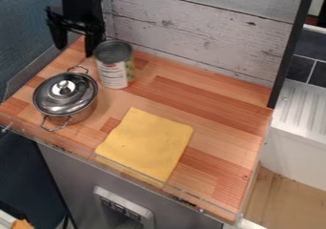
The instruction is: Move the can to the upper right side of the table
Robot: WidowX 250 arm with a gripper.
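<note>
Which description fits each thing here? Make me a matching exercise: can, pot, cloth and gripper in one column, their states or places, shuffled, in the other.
1. Can
2. Pot
3. Cloth
4. Gripper

A. Yellow, lying flat
B. Open, at the view's upper left
C. Silvery, with its lid on
D. Labelled, standing upright

Pairs: 1-D, 2-C, 3-A, 4-B

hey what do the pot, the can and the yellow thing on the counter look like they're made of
Pot: shiny metal, probably stainless steel, given its mirror-like reflections. Can: likely metal, with bare grey ridges inside its rim and a printed label outside. Yellow piece: matte, probably cloth, lying flat with soft, slightly wavy edges.
</note>
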